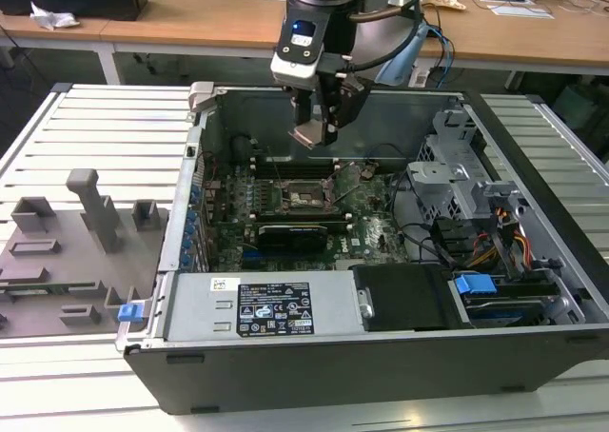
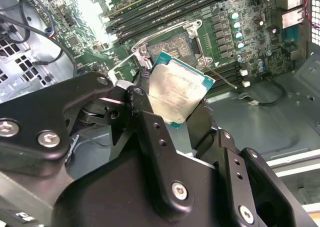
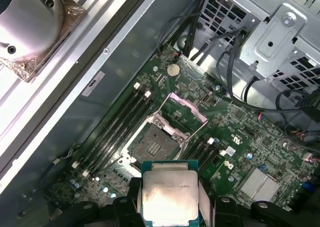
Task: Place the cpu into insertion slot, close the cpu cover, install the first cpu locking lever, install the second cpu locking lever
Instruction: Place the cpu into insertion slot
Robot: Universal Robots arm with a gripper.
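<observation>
My gripper [image 1: 315, 130] hangs inside the open computer case, shut on the cpu [image 1: 308, 136], a flat square chip with a dull silver top. In both wrist views the cpu [image 3: 169, 193] [image 2: 176, 93] sits between the black fingers [image 2: 141, 99], tilted and held above the board. The insertion slot [image 3: 152, 145] [image 2: 172, 48] lies open on the green board below, apart from the chip. The cpu cover [image 3: 188, 109] stands swung up at the slot's side towards the drive cage. Thin wire levers [image 2: 161, 31] stick out beside the slot.
Long black memory slots [image 3: 114, 132] flank the socket. A black expansion card [image 1: 291, 233] lies in front of it. The silver drive cage [image 1: 455, 180] and loose cables [image 1: 476, 246] fill the exterior view's right. The case walls [image 1: 195, 180] ring the board; grey fixtures [image 1: 90, 213] stand outside.
</observation>
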